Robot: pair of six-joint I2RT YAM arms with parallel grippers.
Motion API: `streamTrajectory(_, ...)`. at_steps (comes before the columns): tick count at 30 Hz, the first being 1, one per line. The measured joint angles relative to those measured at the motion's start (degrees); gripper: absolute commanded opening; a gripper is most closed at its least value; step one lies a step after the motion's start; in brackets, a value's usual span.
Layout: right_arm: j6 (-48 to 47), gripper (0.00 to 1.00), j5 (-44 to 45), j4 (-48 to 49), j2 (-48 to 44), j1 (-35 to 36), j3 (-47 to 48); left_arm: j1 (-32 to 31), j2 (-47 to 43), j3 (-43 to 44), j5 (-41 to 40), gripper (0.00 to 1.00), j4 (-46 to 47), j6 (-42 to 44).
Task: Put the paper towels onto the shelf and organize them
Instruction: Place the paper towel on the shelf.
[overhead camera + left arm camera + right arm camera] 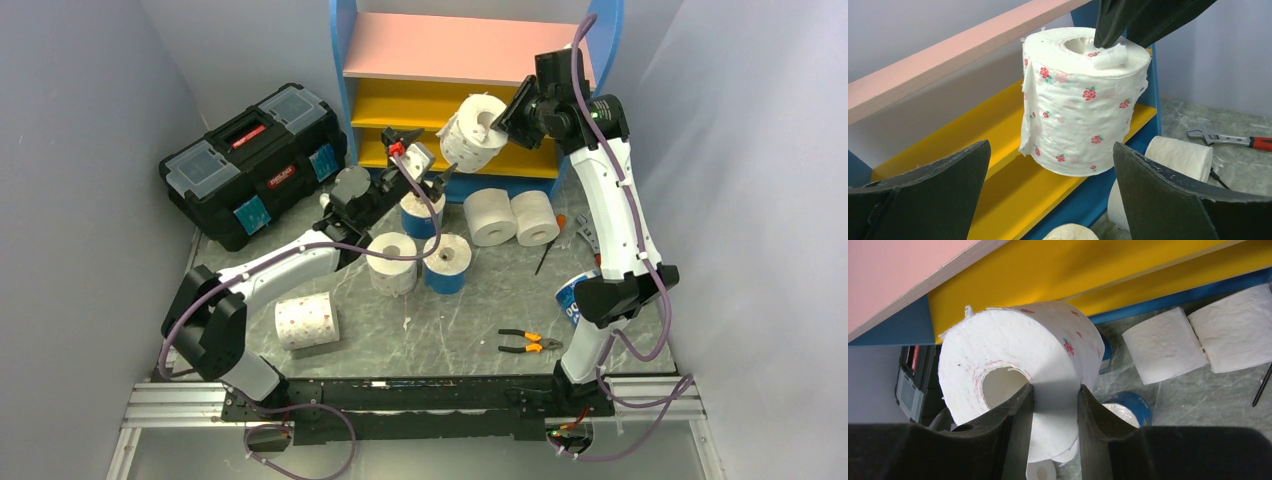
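The ragged white paper-towel roll [472, 132], printed with small red roses, is hanging tilted at 12 o'clock over the grey surface [440, 320]. It is sitting just off the front edges of the yellow boards [400, 103] of the blue-framed shelf [341, 70]. The right tool [505, 118] is clamping its wall, one finger inside the core. At the roll's 8 o'clock, the left tool [422, 157] is gaping wide, gripping nothing.

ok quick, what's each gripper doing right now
left gripper: open, jaws wide apart, holding nothing
right gripper: shut on the rose-print paper towel roll, jaws pinching its wall at the core
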Motion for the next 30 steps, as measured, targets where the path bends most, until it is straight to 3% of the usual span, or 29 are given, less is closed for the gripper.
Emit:
streamTrajectory(12, 2.16, 0.0, 0.11, -0.22, 1.05, 0.24, 0.37, -1.6, 7.15, 3.17, -1.2, 0.99, 0.55, 4.92)
streamTrajectory(30, 4.04, 0.0, 0.87, -0.52, 1.7, 2.27, 3.02, -2.69, 11.06, 7.93, -4.52, 0.99, 3.1, 4.63)
